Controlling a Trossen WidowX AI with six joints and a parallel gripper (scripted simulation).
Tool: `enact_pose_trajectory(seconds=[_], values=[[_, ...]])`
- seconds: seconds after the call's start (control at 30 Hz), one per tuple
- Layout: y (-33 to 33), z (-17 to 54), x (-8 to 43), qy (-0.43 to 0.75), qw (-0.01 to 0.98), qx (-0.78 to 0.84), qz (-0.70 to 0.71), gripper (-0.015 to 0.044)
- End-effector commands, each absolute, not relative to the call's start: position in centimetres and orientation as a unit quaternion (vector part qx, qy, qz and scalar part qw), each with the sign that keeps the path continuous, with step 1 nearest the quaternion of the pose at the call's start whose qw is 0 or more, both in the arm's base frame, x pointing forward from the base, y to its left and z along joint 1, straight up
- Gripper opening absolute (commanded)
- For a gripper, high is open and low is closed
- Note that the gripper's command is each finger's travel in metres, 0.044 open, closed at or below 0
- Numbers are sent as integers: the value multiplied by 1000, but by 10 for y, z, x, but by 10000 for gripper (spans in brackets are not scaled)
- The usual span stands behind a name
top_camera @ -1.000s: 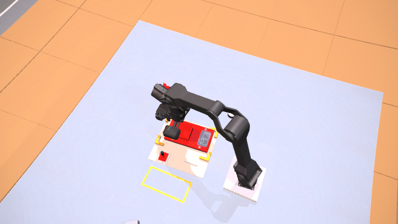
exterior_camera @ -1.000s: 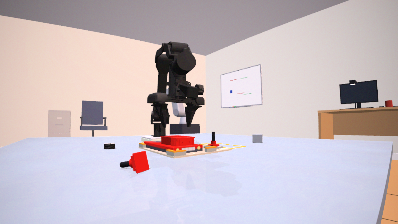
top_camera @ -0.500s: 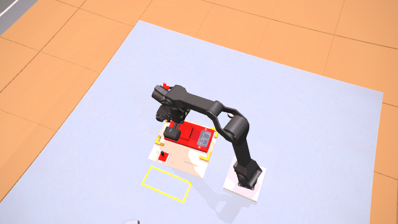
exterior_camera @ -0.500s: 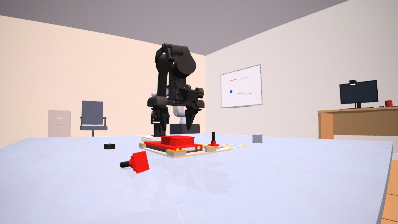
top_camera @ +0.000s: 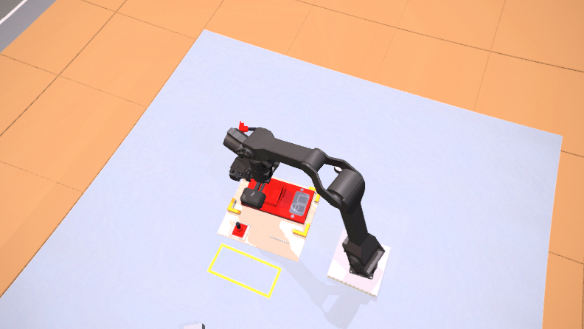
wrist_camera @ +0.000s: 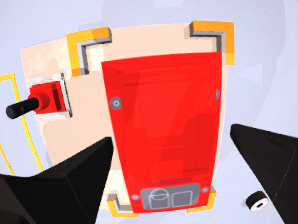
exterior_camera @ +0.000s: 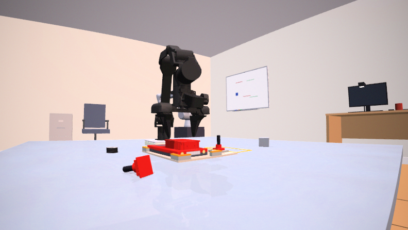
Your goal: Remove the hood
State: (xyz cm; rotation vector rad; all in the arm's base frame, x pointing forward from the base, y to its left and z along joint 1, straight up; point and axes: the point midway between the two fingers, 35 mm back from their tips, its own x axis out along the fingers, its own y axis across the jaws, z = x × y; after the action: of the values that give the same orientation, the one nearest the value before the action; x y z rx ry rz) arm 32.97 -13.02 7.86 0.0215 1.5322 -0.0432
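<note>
- The red, boxy plastic-looking hood (top_camera: 273, 197) (exterior_camera: 182, 144) (wrist_camera: 162, 105) appeared to be on the low red toy car (top_camera: 282, 211) (exterior_camera: 159, 149) (wrist_camera: 132, 170); no lift showed in any view.
- The car sat on a flat cream board (top_camera: 261, 239) (wrist_camera: 85, 130) between yellow-topped corner brackets, apart from the goal.
- The black two-fingered gripper (top_camera: 261, 179) (exterior_camera: 181, 136) (wrist_camera: 173, 136) hung over the car with its fingers spread wide and nothing between them.
- In the exterior view the fingertips stood above the raised red part; the wrist view put them to either side of the red body.
- The yellow rectangular outline marking the target (top_camera: 251, 257) (exterior_camera: 251, 150) (wrist_camera: 35, 145) lay beside the board, with no hood inside it.
- By my reading, the job was at the approach: lining up looked well advanced, with lowering, gripping, lifting, carrying, placing, letting go and backing clear all left.
</note>
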Motion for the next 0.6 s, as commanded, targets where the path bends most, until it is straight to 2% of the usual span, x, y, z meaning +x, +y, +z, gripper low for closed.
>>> enact_pose_trajectory(seconds=[0.0,0.57], values=[[-130,75,329,695,719,9,-20,440],[-130,68,329,695,719,9,-20,440]])
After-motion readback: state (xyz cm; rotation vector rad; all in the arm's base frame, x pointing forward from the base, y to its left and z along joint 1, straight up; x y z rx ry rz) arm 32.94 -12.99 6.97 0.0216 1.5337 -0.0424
